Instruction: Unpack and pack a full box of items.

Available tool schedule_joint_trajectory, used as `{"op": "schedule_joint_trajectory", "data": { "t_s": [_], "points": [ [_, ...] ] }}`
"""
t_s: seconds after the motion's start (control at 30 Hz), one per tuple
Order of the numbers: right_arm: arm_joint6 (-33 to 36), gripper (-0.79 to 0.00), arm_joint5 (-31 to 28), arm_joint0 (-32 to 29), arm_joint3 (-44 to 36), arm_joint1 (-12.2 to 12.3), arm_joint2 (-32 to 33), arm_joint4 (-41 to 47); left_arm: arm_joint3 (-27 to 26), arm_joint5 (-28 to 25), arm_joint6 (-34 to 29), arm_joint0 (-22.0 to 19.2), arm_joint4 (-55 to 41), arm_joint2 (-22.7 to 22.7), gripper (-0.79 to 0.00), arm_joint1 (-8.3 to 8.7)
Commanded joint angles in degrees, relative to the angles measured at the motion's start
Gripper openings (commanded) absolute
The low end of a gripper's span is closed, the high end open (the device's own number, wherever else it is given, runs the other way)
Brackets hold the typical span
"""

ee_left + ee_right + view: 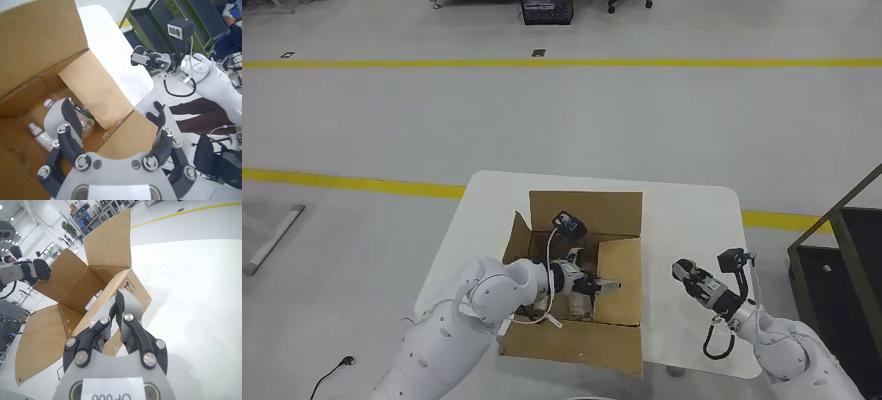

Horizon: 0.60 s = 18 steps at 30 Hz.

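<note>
Top view, one white table (692, 215). Item 1: cardboard box (587, 212), flaps open, at the table's middle and reaching toward its near edge. Item 2: small white bottle (40, 135) inside the box, by a wall. Item 3: clear plastic bottle (86, 123) near it, partly hidden under a flap. Left gripper (610, 285) above the open box, jaws spread, nothing between them. Right gripper (682, 270) above the table's right side, apart from the box, jaws pressed together, empty
</note>
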Motion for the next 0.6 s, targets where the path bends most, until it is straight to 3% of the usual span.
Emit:
{"op": "schedule_joint_trajectory", "data": {
  "t_s": [0.0,0.27,0.57],
  "points": [
    [0.04,-0.785,0.11,-0.36,-0.24,0.01,0.28,0.06,3.27,-0.34,0.31,-1.41,-3.42,2.03,0.000,-0.71],
    [0.57,-0.785,0.28,-1.53,-0.66,-0.03,0.76,0.16,20.25,-1.96,2.21,-6.91,-5.33,8.97,0.000,-3.48],
    [1.87,-0.785,0.32,-1.26,-1.04,-0.26,-0.48,-0.55,20.82,-2.04,2.24,-7.17,-5.43,9.11,0.000,-3.58]
  ]
}}
